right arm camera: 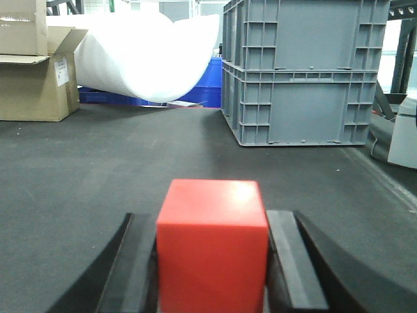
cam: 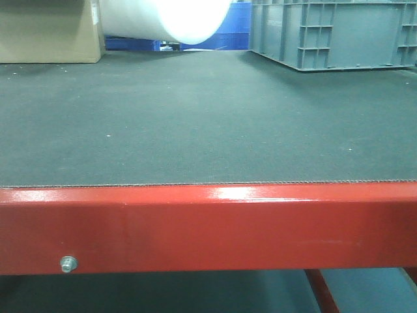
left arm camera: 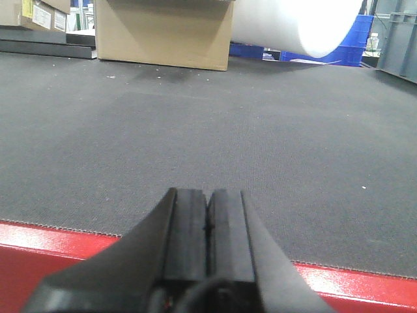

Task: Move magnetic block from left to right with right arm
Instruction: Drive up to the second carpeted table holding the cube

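Observation:
The magnetic block [right arm camera: 212, 254], a bright-red cube, fills the space between the two black fingers of my right gripper [right arm camera: 212, 217]. Both pads press against its sides, so the gripper is shut on it, high over the dark mat [right arm camera: 98, 169]. My left gripper [left arm camera: 207, 193] is shut with its pads together and nothing between them. It hovers well above the table top, near the red front edge [left arm camera: 39, 244] of the table. The exterior front view shows the mat [cam: 208, 117], the red frame [cam: 208, 228] and the box, roll and crates behind, with no block and no gripper.
Stacked grey plastic crates [right arm camera: 300, 72] stand at the back right, also visible as a grey crate [cam: 332, 32] in the front view. A white roll [right arm camera: 143, 55] and blue bins lie at the back middle. A cardboard box [left arm camera: 163, 32] stands at the back left.

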You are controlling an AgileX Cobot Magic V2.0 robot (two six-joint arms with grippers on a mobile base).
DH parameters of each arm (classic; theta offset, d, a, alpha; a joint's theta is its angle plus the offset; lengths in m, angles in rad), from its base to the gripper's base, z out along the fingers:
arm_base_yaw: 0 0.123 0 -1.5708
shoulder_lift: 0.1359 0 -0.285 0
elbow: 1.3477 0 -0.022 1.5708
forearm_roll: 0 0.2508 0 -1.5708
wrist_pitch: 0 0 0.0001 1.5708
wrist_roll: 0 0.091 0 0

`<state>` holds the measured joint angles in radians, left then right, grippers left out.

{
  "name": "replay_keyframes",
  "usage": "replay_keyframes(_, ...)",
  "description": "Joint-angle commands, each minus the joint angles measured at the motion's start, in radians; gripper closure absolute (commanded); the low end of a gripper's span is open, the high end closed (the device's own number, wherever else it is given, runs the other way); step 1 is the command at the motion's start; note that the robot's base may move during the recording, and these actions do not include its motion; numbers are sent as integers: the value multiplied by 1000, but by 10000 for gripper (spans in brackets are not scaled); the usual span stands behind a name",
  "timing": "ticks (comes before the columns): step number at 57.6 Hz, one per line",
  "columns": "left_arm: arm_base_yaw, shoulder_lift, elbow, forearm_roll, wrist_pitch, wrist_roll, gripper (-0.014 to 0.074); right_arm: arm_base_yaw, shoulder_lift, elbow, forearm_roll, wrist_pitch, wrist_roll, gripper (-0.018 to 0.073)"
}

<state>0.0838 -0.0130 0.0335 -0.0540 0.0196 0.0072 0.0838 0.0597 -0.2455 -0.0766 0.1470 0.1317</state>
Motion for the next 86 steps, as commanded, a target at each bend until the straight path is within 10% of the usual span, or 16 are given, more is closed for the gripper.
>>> replay_keyframes(1,-1,-7,5,-3,-78,-7,722,-3,21,-32,-9,-86,-4,281)
replay_keyframes(86,-1,-7,5,-3,-78,-7,722,-3,21,-32,-9,-86,-4,281)
